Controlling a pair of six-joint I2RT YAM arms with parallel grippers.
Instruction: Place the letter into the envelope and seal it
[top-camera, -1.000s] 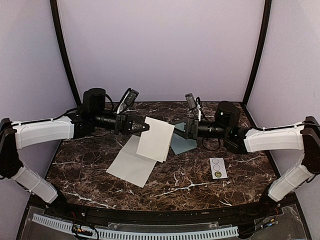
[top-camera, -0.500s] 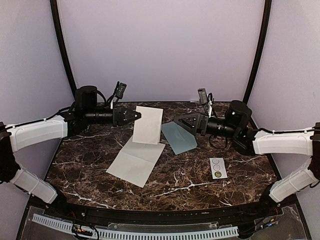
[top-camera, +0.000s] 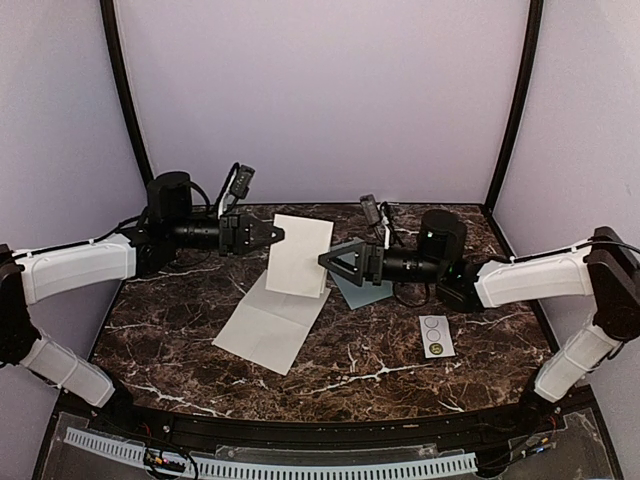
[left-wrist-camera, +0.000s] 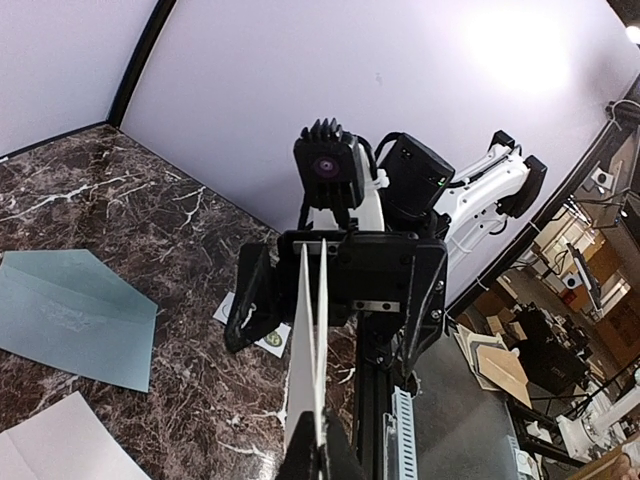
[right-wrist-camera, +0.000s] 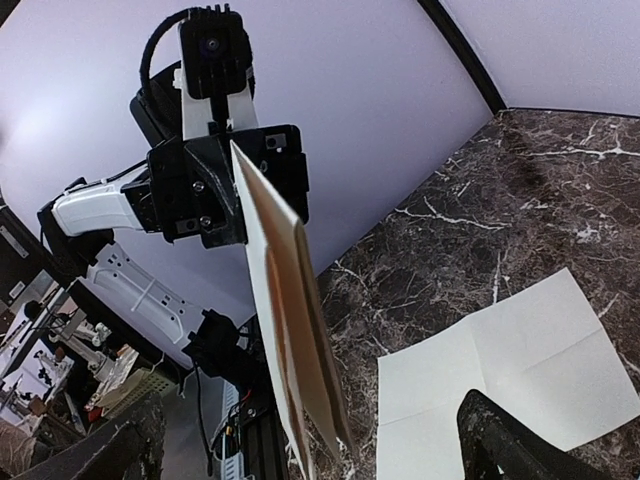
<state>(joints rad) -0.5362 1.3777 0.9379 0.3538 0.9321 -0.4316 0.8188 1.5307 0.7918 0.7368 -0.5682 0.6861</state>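
The left tool (top-camera: 270, 235) is clamped shut on one edge of a folded off-white paper sheet (top-camera: 298, 255), which is held upright in the air over the middle of the desk's rear half. In the left wrist view its two thin layers are seen edge-on, running out from between the closed fingers.

The right tool (top-camera: 328, 262) is spread wide and faces the sheet's free edge. In the right wrist view its dark fingers (right-wrist-camera: 500, 435) stand far apart, with the lower corner of the sheet between them. No contact with the paper can be made out.

A large off-white creased paper sheet (top-camera: 270, 325) lies flat on the dark marble desk (top-camera: 400, 380), left of centre. The pale blue-green paper envelope (top-camera: 362, 291) lies flat right of centre, toward the rear edge, partly covered by the right tool. A small white strip with three circles (top-camera: 435, 335) lies toward the right edge.
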